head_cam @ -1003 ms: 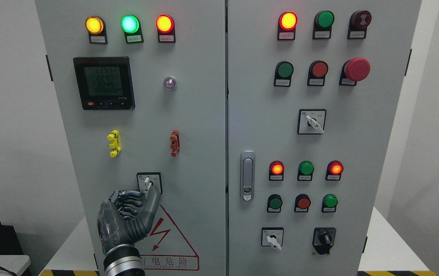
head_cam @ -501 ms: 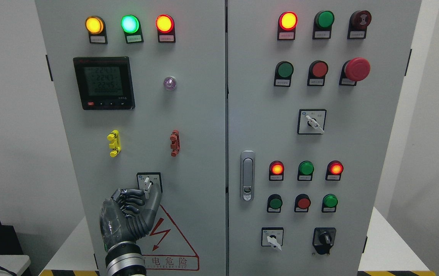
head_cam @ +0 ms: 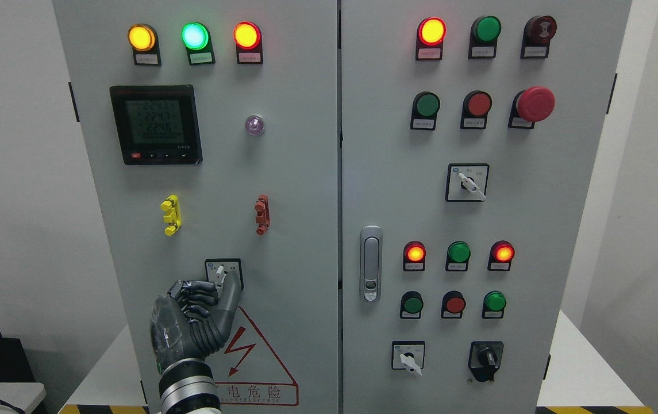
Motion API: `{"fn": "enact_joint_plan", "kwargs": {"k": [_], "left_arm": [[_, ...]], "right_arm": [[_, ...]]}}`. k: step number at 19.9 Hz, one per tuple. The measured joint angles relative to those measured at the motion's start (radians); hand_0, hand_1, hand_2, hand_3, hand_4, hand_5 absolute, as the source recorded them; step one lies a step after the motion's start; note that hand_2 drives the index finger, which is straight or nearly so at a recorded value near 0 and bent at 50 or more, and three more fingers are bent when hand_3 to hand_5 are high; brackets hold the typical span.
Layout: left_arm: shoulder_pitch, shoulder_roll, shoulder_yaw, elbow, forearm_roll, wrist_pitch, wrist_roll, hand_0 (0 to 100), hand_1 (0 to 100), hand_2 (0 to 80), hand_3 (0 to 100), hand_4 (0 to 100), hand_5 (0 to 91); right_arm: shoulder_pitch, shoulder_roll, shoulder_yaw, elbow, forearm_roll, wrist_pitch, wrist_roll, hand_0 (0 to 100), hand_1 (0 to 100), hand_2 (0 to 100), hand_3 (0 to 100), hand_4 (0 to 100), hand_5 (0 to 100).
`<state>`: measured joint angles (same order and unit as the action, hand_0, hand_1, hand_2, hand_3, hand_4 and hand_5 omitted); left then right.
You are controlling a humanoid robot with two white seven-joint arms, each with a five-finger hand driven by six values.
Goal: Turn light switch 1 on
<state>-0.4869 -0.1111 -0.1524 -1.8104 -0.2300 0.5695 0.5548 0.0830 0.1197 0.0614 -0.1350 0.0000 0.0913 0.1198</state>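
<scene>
We see the left hand (head_cam: 193,319) at lower left of the frame, fingers pinching the rotary switch (head_cam: 222,275), bare door (head_cam: 300,241) rightward, warning triangle (head_cam: 251,359) reading 有电危险 below.

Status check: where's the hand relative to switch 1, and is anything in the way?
Left hand at selector switch, fingers curled around its lower end. Switch lever roughly upright. Right hand not in view. Nothing blocking.
</scene>
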Motion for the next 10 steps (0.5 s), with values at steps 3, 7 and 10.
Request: {"fn": "enact_joint_plan", "kwargs": {"k": [3, 7, 10], "left_arm": [[-0.001, 0.000, 0.000, 0.000, 0.000, 0.003, 0.000, 19, 53, 59.0, 78, 83, 76.9], [-0.002, 0.000, 0.000, 0.001, 0.001, 0.005, 0.000, 20, 52, 59.3, 78, 83, 77.4], [-0.003, 0.000, -0.002, 0.001, 0.001, 0.005, 0.000, 22, 52, 59.5, 79, 83, 77.6]], "right_arm": [[0.000, 0.000, 0.000, 0.000, 0.000, 0.000, 0.000, 12, 39, 0, 0, 0, 0], [0.000, 0.000, 0.000, 0.000, 0.000, 0.000, 0.000, 12, 39, 0, 0, 0, 0], [0.000, 0.000, 0.000, 0.000, 0.000, 0.000, 0.000, 12, 39, 0, 0, 0, 0]]}}
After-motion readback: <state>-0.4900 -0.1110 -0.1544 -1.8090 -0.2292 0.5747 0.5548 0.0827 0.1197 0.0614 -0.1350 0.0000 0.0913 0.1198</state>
